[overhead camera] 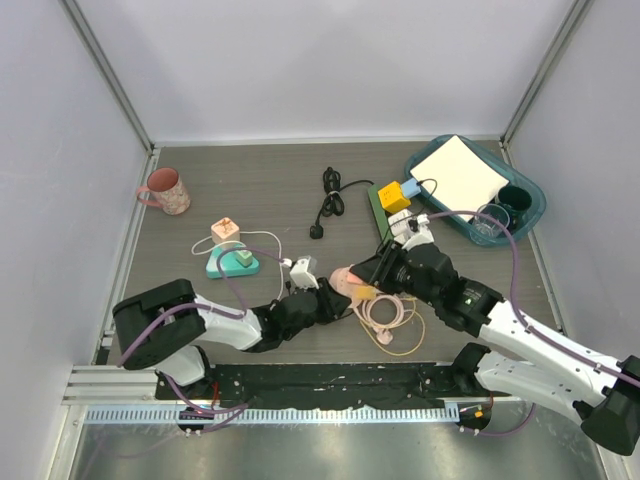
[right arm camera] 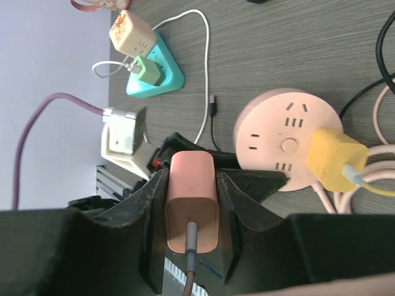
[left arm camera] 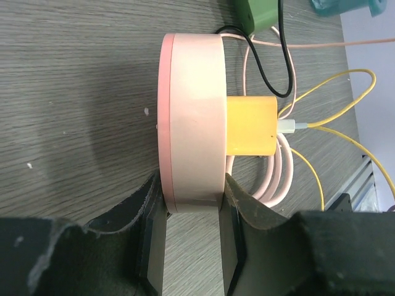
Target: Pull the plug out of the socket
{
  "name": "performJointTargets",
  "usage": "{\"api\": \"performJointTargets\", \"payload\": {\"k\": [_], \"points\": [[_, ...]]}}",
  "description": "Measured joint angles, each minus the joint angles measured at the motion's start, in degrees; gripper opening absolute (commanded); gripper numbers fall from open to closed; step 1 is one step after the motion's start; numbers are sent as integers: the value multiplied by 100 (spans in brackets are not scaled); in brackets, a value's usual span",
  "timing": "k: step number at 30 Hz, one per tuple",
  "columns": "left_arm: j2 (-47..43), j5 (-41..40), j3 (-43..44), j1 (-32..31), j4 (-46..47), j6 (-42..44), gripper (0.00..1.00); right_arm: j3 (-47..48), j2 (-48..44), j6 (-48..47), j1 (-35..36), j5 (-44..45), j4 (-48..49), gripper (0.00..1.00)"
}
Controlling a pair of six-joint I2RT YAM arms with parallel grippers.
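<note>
Left gripper (left arm camera: 192, 192) clamps the round pink plastic socket (left arm camera: 191, 117) near the desk's middle; right gripper (right arm camera: 191, 182) grips the pink block plug (right arm camera: 191, 213), seemingly free. Pin socket, draw straight.

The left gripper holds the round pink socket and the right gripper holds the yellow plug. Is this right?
Not quite. The right gripper holds the pink plug; the yellow plug sits in the socket, as the right wrist view shows. The left gripper does hold the socket.
</note>
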Motion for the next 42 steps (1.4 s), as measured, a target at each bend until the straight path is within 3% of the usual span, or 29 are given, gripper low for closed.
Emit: {"api": "performJointTargets", "payload": {"k": [6, 11, 18, 23, 33, 42], "points": [[-494, -83, -72, 39, -514, 131, 0, 11, -26, -271, 0, 258, -195, 1], [-1158, -127, -125, 50, -1191, 380, 0, 782, 28, -691, -9, 577, -778, 1], [-2505, -483, -50, 74, -2516, 962, 0, 2031, 68, -1342, -72, 2129, -1471, 1], [-3206, -715, -9, 120, -3248, 1176, 0, 1989, 42, -1552, -492, 2730, -1904, 1], [-4295, -717, -114, 151, -4242, 1464, 0, 789, 133, -1443, -1770, 2557, -2291, 1], [-4481, -697, 37, 151, -4975, 2079, 0, 317, -387, -916, -2603, 2682, -2474, 2]]}}
